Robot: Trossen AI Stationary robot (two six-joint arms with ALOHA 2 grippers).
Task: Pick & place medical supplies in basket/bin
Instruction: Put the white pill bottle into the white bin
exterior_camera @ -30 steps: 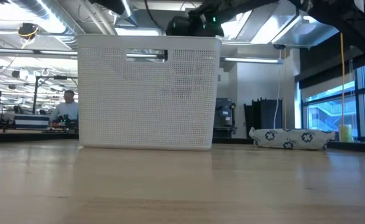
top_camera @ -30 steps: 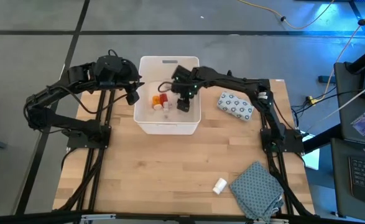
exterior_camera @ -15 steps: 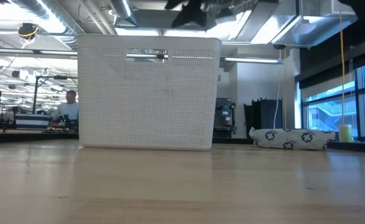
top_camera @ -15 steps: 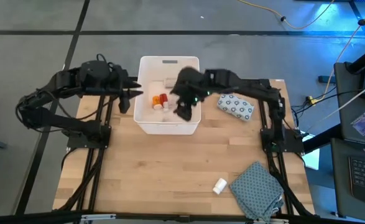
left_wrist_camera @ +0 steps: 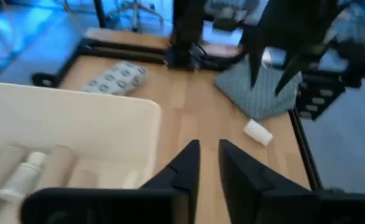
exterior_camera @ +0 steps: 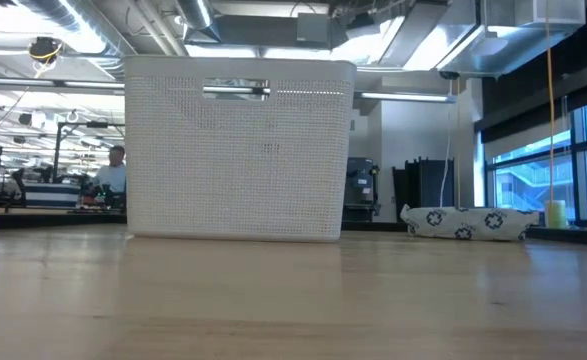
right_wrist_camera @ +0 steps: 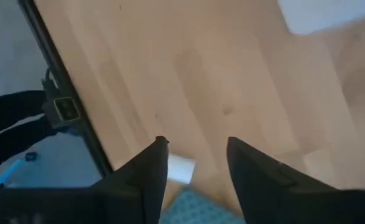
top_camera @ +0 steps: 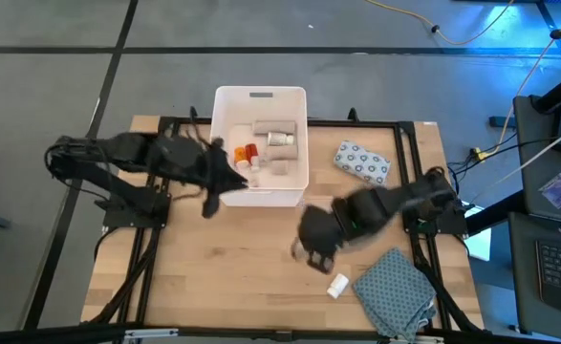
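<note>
The white basket (top_camera: 225, 115) (exterior_camera: 238, 150) stands at the table's far middle. Inside lie a red bottle (top_camera: 248, 153), a white tube (top_camera: 278, 139) (left_wrist_camera: 22, 177) and greyish rolls. My left gripper (top_camera: 213, 198) (left_wrist_camera: 208, 155) hovers at the basket's near left corner, its fingers a narrow gap apart with nothing between them. My right gripper (top_camera: 313, 253) (right_wrist_camera: 194, 152) moves open over the bare table, pointing down, just short of a small white bottle (top_camera: 338, 285) (right_wrist_camera: 181, 168) (left_wrist_camera: 257, 132) lying on its side. A blue-dotted soft pack (top_camera: 363, 161) (exterior_camera: 468, 222) rests flat to the right of the basket.
A folded grey-teal patterned cloth (top_camera: 395, 291) (left_wrist_camera: 263, 90) lies at the near right corner, just right of the small white bottle. Bare wood stretches across the near and left parts of the table.
My right gripper has risen out of the basket and swept toward the table's near right, still moving above the wood near the small white bottle. My left gripper has swung from the basket's far left side along its left wall to its near left corner.
</note>
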